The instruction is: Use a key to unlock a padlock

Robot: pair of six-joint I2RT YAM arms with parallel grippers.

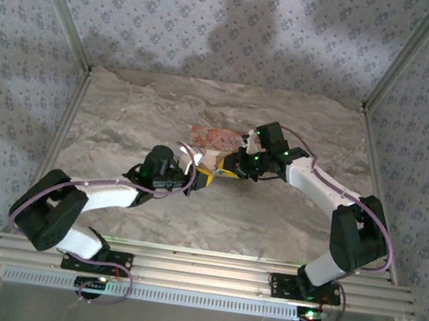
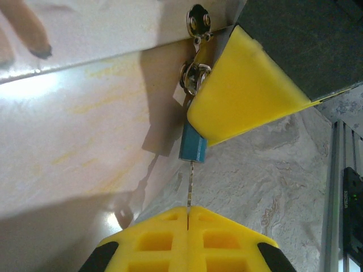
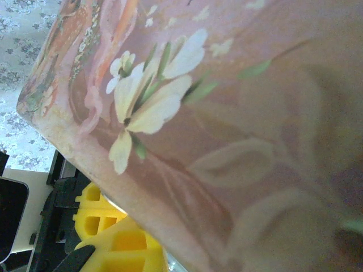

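The small teal padlock (image 2: 193, 148) hangs from a metal ring (image 2: 195, 76) on the side of the pink printed box (image 2: 85, 113). A thin metal key (image 2: 190, 181) runs straight from the padlock's lower end down into my left gripper (image 2: 188, 209), which is shut on it. One yellow pad (image 2: 244, 90) of my right gripper covers the padlock's upper half and presses against it; its other finger is hidden. From above, both grippers, the left (image 1: 196, 175) and the right (image 1: 225, 170), meet at the near side of the box (image 1: 214, 138). The right wrist view is close against the flowered box (image 3: 227, 113).
The box stands mid-table on the marbled top (image 1: 269, 224). Aluminium frame posts and patterned walls close in the table on three sides. A metal rail (image 2: 334, 187) runs along the right of the left wrist view. A yellow finger (image 3: 125, 243) shows below the box.
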